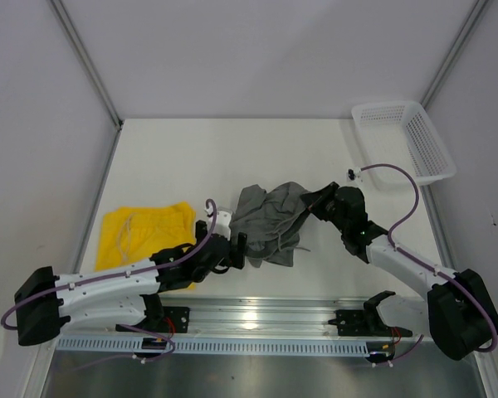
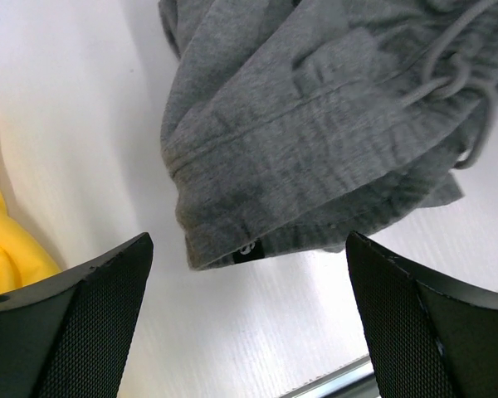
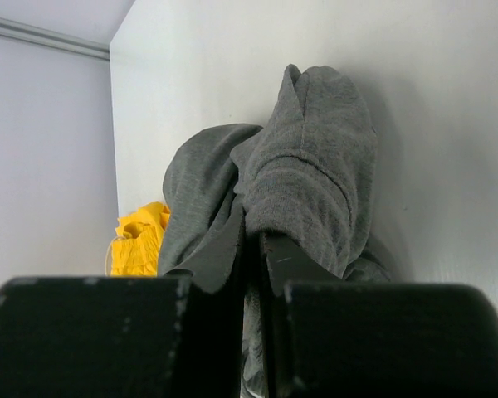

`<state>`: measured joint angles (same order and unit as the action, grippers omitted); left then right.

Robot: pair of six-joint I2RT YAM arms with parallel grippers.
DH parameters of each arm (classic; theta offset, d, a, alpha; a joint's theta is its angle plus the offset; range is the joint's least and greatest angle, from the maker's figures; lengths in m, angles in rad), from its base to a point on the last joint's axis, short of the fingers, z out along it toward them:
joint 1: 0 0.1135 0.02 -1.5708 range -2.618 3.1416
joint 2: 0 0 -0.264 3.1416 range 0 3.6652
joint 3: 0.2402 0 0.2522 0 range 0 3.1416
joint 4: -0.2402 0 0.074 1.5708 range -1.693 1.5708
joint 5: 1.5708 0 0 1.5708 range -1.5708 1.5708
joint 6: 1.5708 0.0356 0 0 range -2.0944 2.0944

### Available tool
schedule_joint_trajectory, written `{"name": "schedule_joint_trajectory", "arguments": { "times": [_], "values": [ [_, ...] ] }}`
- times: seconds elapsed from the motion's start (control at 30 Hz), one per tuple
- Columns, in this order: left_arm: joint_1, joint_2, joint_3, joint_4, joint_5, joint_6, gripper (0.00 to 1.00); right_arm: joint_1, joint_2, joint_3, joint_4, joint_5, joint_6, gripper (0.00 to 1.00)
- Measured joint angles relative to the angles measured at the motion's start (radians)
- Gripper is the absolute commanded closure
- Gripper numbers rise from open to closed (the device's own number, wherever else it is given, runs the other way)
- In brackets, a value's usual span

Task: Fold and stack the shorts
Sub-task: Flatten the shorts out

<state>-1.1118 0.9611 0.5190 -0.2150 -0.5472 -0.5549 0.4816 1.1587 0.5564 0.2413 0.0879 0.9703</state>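
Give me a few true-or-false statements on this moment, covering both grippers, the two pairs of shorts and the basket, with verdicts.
1. The right gripper is shut on the grey shorts. True.
2. The left gripper grips the yellow shorts. False: its jaws stand wide open and hold nothing, just short of the grey shorts' hem.
3. The grey shorts are stacked on the yellow shorts. False: they lie crumpled beside them, with bare table between.
4. The white basket sits at the table's far right corner. True.
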Motion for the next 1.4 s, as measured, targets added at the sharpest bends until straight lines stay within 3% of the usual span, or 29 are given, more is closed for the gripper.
{"name": "schedule_joint_trajectory", "arguments": {
  "times": [0.17,0.37,0.6,0.83,0.97,1.03,1.07,1.13,1.2,1.4],
  "values": [
    [0.027,0.056,0.001,-0.043,-0.018,-0.005,0.05,-0.002,0.001,0.0,0.0,-0.003,0.0,0.94],
    [0.139,0.113,0.001,-0.049,0.002,-0.013,0.12,-0.002,0.001,0.004,0.0,-0.006,0.0,0.94],
    [0.214,0.142,0.027,-0.051,0.006,-0.02,0.39,-0.002,-0.002,0.006,-0.002,-0.006,0.004,0.95],
    [0.279,0.393,0.222,-0.048,0.047,-0.008,0.36,-0.002,-0.016,0.014,-0.033,0.017,0.006,0.95],
    [0.294,0.534,0.343,-0.049,0.074,-0.003,0.42,-0.005,-0.021,0.046,-0.08,0.047,0.01,0.95],
    [0.304,0.567,0.372,-0.05,0.085,-0.005,0.54,-0.007,-0.021,0.068,-0.103,0.062,0.013,0.95],
    [0.311,0.577,0.38,-0.052,0.089,-0.009,0.67,-0.008,-0.021,0.077,-0.113,0.068,0.016,0.95],
    [0.327,0.594,0.399,-0.06,0.092,-0.019,0.79,-0.009,-0.023,0.088,-0.128,0.084,0.019,0.95],
    [0.346,0.612,0.417,-0.062,0.098,-0.024,0.99,-0.011,-0.028,0.09,-0.142,0.094,0.022,0.95],
    [0.395,0.627,0.437,-0.06,0.105,-0.032,1.0,-0.03,-0.054,0.09,-0.198,0.114,0.024,0.94]
  ]
}}
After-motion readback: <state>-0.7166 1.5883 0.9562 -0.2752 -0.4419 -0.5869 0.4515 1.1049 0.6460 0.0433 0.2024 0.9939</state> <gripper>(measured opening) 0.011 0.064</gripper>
